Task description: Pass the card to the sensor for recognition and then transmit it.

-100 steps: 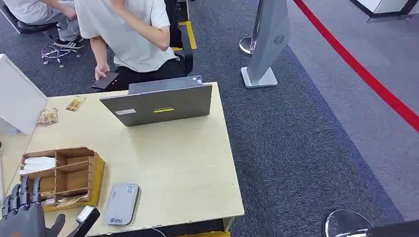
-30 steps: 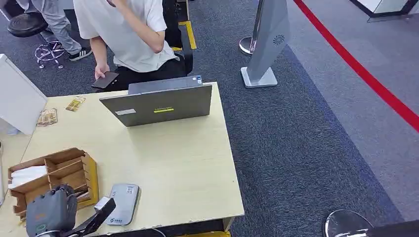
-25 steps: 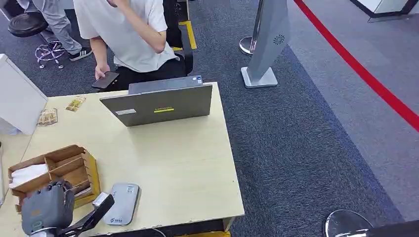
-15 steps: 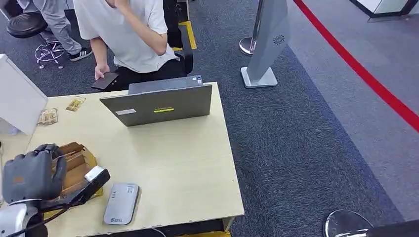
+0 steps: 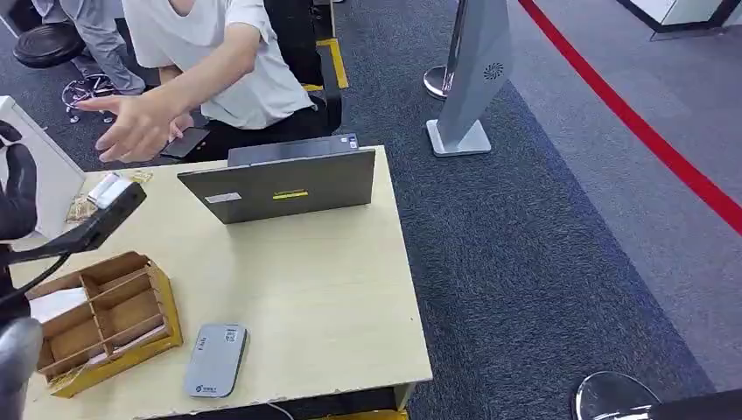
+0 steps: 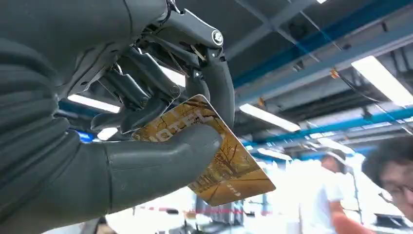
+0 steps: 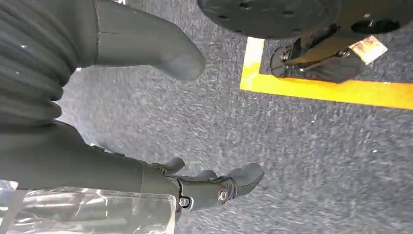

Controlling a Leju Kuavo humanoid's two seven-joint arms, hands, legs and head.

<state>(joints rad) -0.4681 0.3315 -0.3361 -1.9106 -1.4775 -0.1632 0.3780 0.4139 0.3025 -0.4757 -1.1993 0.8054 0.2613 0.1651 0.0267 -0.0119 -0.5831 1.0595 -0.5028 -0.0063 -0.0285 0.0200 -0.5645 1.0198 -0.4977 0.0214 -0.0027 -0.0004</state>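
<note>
One card (image 6: 214, 158) is in play, golden yellow with a printed picture, and it is in the left hand (image 6: 146, 122). In the left wrist view the thick thumb presses it from one side and the dark fingers (image 6: 146, 97) curl on the other side, so the hand is clamped on the card; most of the card sticks out free past the thumb. Large letters are printed on its face, but I cannot read them surely.

In the head view the left hand (image 5: 17, 188) is raised at the left edge of the frame, above the far left part of the table (image 5: 324, 297). A person's hand (image 5: 140, 122) reaches toward it in the upper left of the frame.

On the table I count one grey sensor (image 5: 214, 359) at the lower left, flat, with small marks too small to read; one wooden box (image 5: 105, 319) with several compartments just beside it; one laptop (image 5: 280, 184) in the centre, with a yellow strip and a white label on its lid.

The right hand (image 7: 204, 187) hangs over grey carpet, fingers loosely apart, holding nothing.
</note>
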